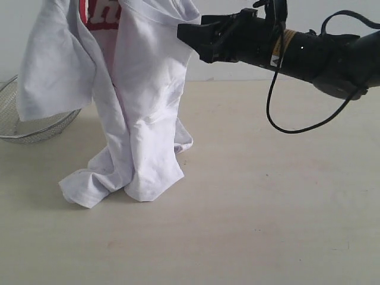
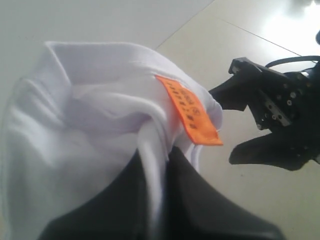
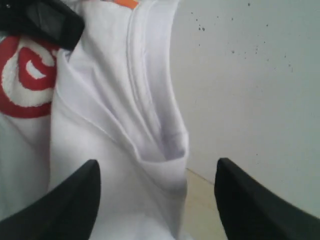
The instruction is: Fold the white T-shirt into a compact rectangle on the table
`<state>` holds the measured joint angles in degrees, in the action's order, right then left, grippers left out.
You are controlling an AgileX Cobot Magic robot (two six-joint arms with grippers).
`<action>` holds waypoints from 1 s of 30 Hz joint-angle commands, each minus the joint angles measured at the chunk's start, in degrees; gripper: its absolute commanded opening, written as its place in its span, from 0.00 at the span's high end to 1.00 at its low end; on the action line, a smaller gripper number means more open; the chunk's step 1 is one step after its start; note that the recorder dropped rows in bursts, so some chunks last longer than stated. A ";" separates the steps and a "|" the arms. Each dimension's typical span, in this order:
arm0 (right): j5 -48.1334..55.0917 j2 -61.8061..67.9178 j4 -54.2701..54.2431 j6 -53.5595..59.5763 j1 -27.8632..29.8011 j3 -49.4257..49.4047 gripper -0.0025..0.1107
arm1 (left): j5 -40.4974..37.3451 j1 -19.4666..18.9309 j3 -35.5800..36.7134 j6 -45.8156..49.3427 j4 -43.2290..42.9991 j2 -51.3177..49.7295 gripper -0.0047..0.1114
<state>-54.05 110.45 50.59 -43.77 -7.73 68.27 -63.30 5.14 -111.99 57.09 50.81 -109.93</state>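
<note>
Tabletop (image 1: 285, 225): pale beige wood grain with a few dark specks. The near strip and the whole right half lie bare, open room on that side.

White T-shirt (image 1: 148, 89): hangs upright left of centre, its top cut off by the upper edge of the exterior view. The lower hem is crumpled in loose folds on the tabletop and the rest is off the surface. Part of the red lettering (image 1: 101, 15) shows at the top, between the hanging folds.

Left hand (image 2: 154, 152): out of the exterior view. Its wrist view shows both dark fingers pinched together on a fold of the shirt at the neck, just beside the orange neck tag (image 2: 190, 110). Closed, gripping the shirt.

Right hand (image 1: 190, 38): comes in from the right, level with the top of the shirt. Its fingers stand wide apart at the collar edge, with a fold of the neckline between them but not clamped. Open, holding nothing. Its cable (image 1: 270, 107) loops down below the arm, clear of the tabletop.

Wire-mesh basket (image 1: 18, 119): far left on the tabletop, behind the shirt. A hanging sleeve hides much of it; the part that shows is bare mesh.

Wall (image 1: 9, 29): plain white, behind the tabletop's far edge.
</note>
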 commanded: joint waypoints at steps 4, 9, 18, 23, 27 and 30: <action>0.34 6.40 3.87 -5.20 -0.25 6.11 0.45 | -1.38 0.29 0.14 0.31 2.09 0.52 0.92; -0.98 8.92 7.39 -8.38 -0.25 9.14 0.55 | -1.76 0.29 0.14 0.31 2.09 0.52 0.92; -0.50 8.90 3.68 -7.49 -0.25 9.14 0.97 | -0.94 0.29 1.76 2.68 -0.93 0.52 0.92; 2.27 8.78 3.39 -7.09 -0.25 9.14 0.97 | 4.94 0.29 7.13 5.33 -1.29 0.52 0.92; 4.81 8.66 2.46 -6.86 0.08 9.14 0.97 | 10.06 0.29 11.75 7.14 -0.52 0.26 0.92; 5.66 8.52 2.25 -6.86 0.58 9.14 0.97 | 12.83 0.29 12.56 7.49 -0.26 -1.32 0.92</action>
<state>-49.62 119.53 53.75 -51.15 -7.96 76.97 -53.56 5.14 -100.32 63.76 49.50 -110.06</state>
